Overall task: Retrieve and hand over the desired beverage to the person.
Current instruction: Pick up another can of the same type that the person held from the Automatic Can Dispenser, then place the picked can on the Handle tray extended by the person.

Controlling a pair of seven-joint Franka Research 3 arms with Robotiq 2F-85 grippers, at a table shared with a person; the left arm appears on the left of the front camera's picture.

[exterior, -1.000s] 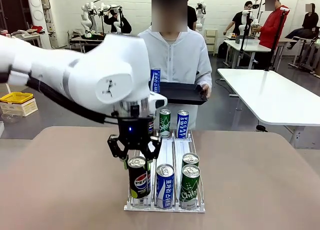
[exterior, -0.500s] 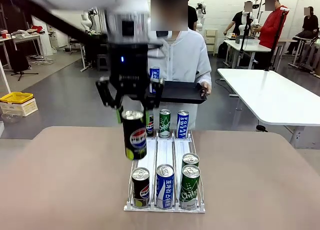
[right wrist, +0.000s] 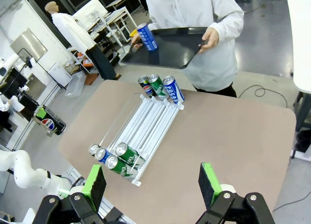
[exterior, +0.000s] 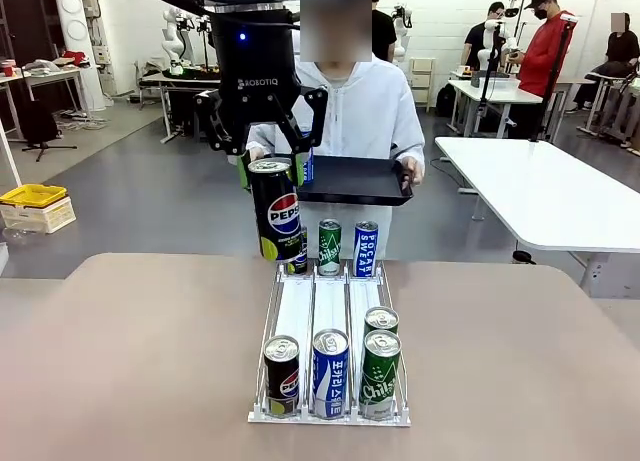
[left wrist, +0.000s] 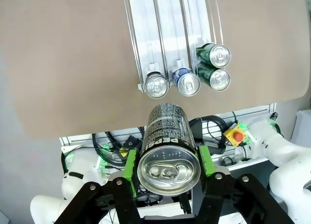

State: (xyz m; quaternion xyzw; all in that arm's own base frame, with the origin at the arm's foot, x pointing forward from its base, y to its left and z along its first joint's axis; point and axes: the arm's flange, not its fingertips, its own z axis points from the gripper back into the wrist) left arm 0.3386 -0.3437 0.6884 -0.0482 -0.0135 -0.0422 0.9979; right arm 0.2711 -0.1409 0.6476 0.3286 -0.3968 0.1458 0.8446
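My left hand (exterior: 268, 159) pinched the Pepsi can (exterior: 276, 209) aloft, mid-carry; next I judged it must travel toward 12 o'clock onto the person's tray (exterior: 355, 181).

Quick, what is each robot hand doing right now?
Left tool: shut on the Pepsi can, held up in the air.
Right tool: open, holding nothing.

Perhaps nine cans (exterior: 330, 374), one rack (exterior: 329, 299), one tray (exterior: 355, 180)
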